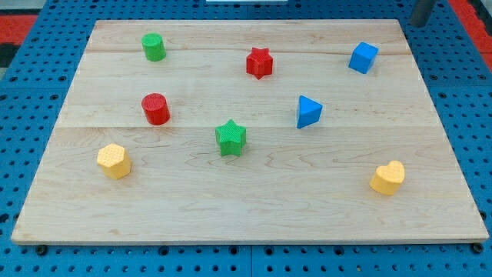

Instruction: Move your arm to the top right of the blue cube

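The blue cube (364, 58) sits near the view's top right of the wooden board (246, 208). My tip (419, 23) shows as a short dark rod end at the view's top right corner. It is just past the board's top right corner, up and to the right of the blue cube and well apart from it. It touches no block.
Other blocks on the board: a green cylinder (154, 47), red star (260, 63), red cylinder (156, 108), blue triangular block (308, 111), green star (231, 138), yellow hexagonal block (114, 161) and yellow heart (387, 178). A blue pegboard (461, 92) surrounds the board.
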Action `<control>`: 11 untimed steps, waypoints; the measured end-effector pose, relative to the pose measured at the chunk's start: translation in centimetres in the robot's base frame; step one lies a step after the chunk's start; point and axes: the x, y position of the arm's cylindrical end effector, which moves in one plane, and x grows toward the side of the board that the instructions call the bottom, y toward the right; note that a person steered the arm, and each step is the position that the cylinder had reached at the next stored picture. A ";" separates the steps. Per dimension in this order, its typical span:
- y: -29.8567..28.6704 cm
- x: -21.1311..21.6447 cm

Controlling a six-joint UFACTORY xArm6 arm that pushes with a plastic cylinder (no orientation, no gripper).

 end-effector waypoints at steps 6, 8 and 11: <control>-0.4 2.3; -3.5 8.3; -10.6 7.8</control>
